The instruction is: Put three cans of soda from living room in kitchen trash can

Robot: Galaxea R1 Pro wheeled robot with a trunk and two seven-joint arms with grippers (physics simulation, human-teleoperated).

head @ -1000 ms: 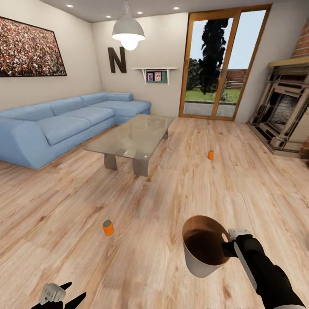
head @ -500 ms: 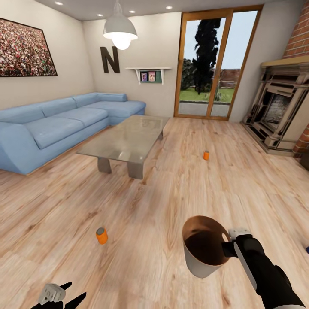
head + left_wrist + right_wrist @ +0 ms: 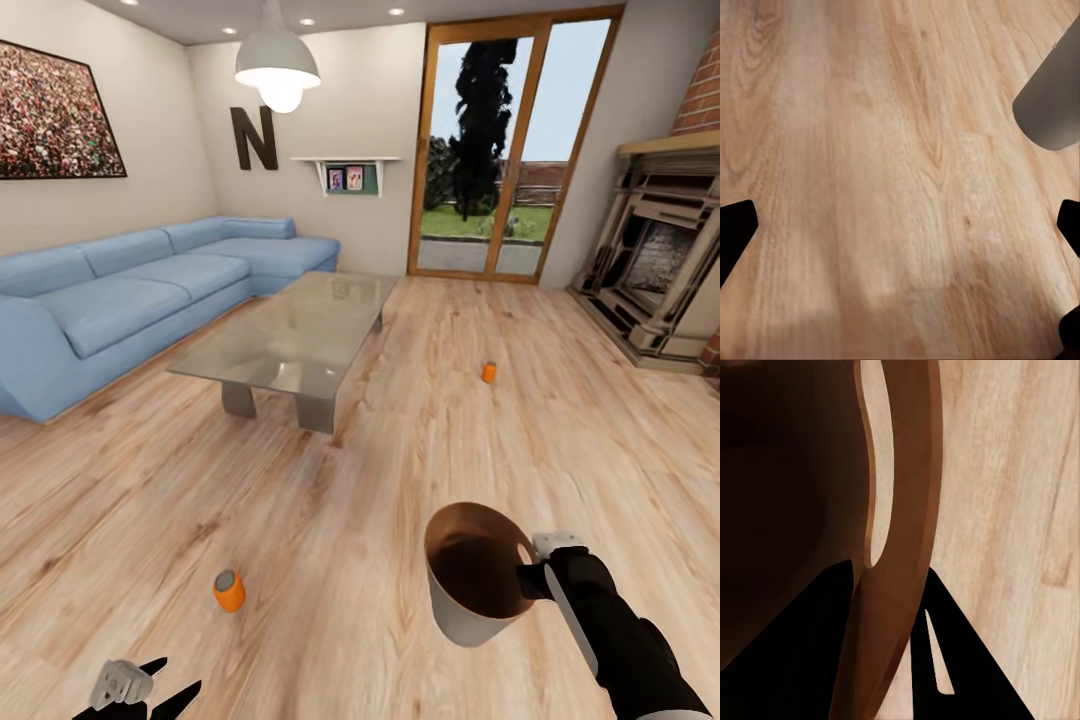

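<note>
Head view: right end effector (image 3: 528, 577) clamped on the rim of the pale grey tapered bin with tan-brown interior (image 3: 470, 620), held upright above the light wood plank floor (image 3: 400, 470); bin interior shows no cans. Near orange soda can with silver top (image 3: 228, 591) stands on the floor left of the bin, ahead of the left end effector (image 3: 165, 682). Far orange soda can (image 3: 489, 372) stands on the floor, right of the glass-topped coffee table (image 3: 290, 340), well apart from the near one. Blue sectional sofa (image 3: 120, 300) along the left wall; glass doors with wooden frame (image 3: 510, 150) at the back; fireplace surround (image 3: 660, 270) at right.

Left wrist view: black fingertips (image 3: 735, 229) spread wide at opposite edges, plank floor between them, nothing held. Grey outer wall of the bin (image 3: 1054, 105) at one corner.

Right wrist view: black fingers (image 3: 945, 652) closed either side of the bin's brown rim (image 3: 900, 510); dark interior on one side, floor on the other
</note>
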